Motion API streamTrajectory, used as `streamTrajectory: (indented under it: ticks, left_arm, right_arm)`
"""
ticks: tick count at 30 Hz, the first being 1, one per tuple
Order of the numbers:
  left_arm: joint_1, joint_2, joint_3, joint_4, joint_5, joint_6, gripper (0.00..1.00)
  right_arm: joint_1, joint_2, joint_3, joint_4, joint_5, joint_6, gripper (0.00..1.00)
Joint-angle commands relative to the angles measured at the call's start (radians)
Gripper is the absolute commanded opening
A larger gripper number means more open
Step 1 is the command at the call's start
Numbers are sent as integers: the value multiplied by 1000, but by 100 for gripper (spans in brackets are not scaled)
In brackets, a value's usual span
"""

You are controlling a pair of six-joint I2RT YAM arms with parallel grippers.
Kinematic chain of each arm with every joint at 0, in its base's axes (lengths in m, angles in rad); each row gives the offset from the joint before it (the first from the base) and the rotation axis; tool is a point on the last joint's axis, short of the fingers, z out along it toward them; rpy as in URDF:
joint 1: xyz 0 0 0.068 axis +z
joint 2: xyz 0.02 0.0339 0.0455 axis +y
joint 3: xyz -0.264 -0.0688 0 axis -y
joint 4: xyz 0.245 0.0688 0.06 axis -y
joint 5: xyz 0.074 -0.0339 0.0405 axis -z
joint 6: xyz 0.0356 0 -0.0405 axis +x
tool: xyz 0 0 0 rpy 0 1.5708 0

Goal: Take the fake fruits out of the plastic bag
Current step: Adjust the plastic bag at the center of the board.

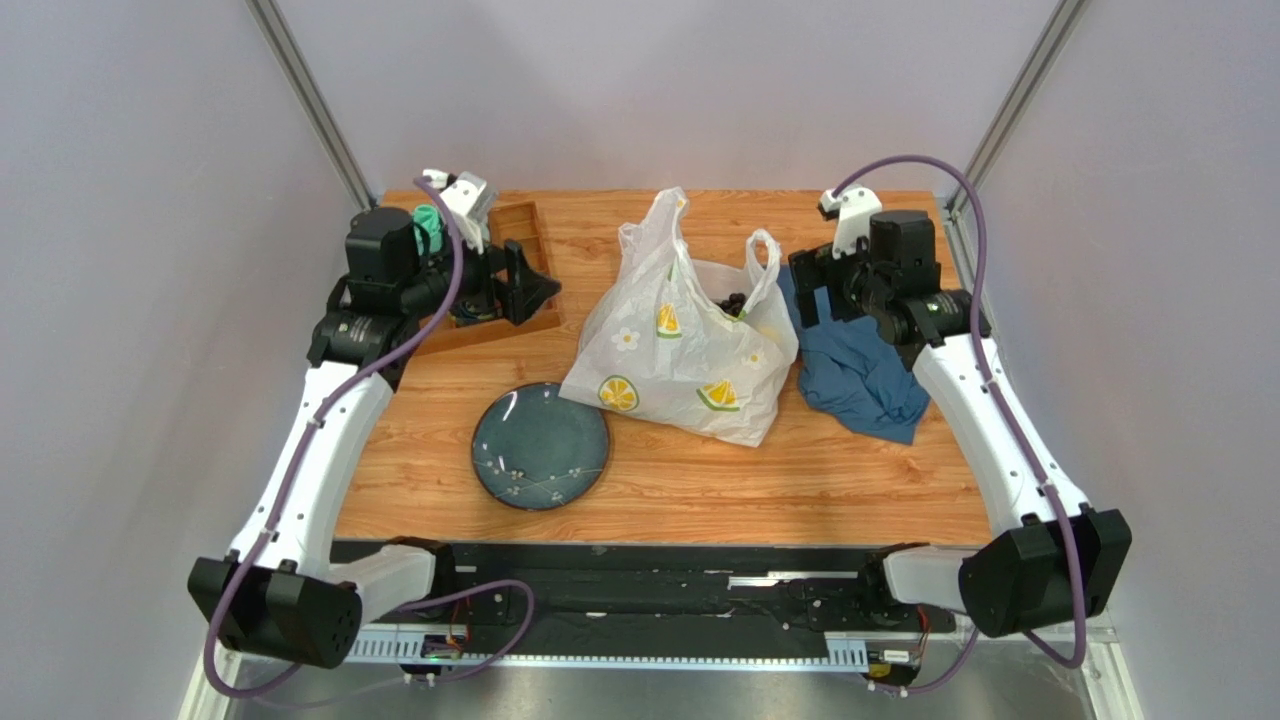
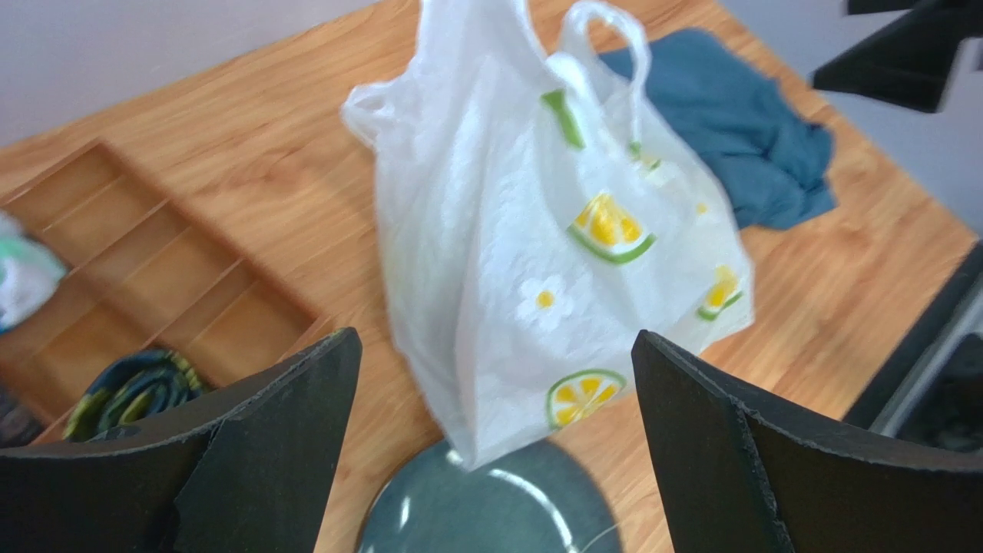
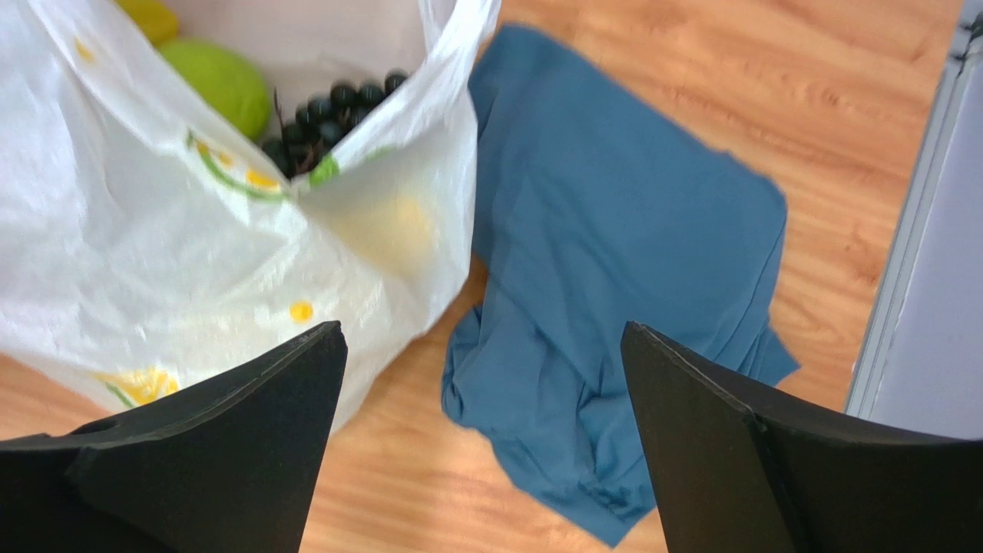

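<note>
The white plastic bag [image 1: 684, 353] printed with lemon slices and daisies stands in the middle of the table, handles up and mouth open. Through the mouth in the right wrist view I see fake fruits: a green apple [image 3: 217, 83], a dark grape bunch [image 3: 329, 115] and a yellow piece [image 3: 148, 16]. My left gripper [image 1: 534, 288] hangs open to the left of the bag [image 2: 542, 230], jaws wide and empty [image 2: 494, 336]. My right gripper [image 1: 804, 288] is open too, above the bag's right edge [image 3: 173, 254] and the cloth, holding nothing [image 3: 482, 326].
A dark teal plate [image 1: 541, 446] lies in front of the bag. A wooden compartment tray [image 1: 529, 225] sits at the back left, with a teal-and-white item [image 1: 430, 228] by it. A crumpled blue cloth [image 1: 860, 375] lies right of the bag. Metal frame posts rise at both back corners.
</note>
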Motion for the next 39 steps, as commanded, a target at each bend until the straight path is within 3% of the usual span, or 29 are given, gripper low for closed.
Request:
streamTrajectory:
  ticks: [1, 7, 15, 19, 24, 26, 27, 28, 30, 31, 32, 39]
  left_arm:
    - [-59, 127, 115, 140, 69, -203, 96]
    - [-127, 426, 330, 248, -16, -405, 94]
    - [-251, 808, 676, 254, -137, -407, 93]
    - [-277, 920, 735, 254, -149, -378, 90]
    - [-280, 875, 637, 260, -113, -423, 84]
    - [-282, 868, 617, 256, -106, -429, 77]
    - [-282, 870, 614, 251, -108, -423, 66]
    - [-280, 874, 620, 250, -108, -415, 61]
    - [-276, 896, 667, 243, -109, -388, 39]
    - [-273, 903, 689, 243, -108, -378, 22]
    - [-265, 914, 742, 243, -129, -366, 0]
    - [-208, 940, 1048, 259, -157, -214, 0]
  right_arm:
    - [-5, 106, 90, 79, -23, 50, 95]
    - [-6, 326, 253, 152, -11, 108, 95]
    - [-8, 659, 490, 166, -27, 123, 96]
    - [-8, 742, 563, 150, -25, 120, 95]
    - [-6, 741, 549, 149, -13, 129, 93]
    - [-8, 737, 538, 150, -16, 130, 83]
    - [-6, 740, 540, 150, -19, 125, 76]
    - [-8, 751, 550, 146, -23, 122, 54]
    - [-8, 773, 613, 124, -22, 116, 18]
    - [-6, 783, 642, 118, -22, 114, 0]
    - [-8, 811, 673, 115, -20, 110, 0]
    - [-12, 915, 1184, 130, -33, 142, 0]
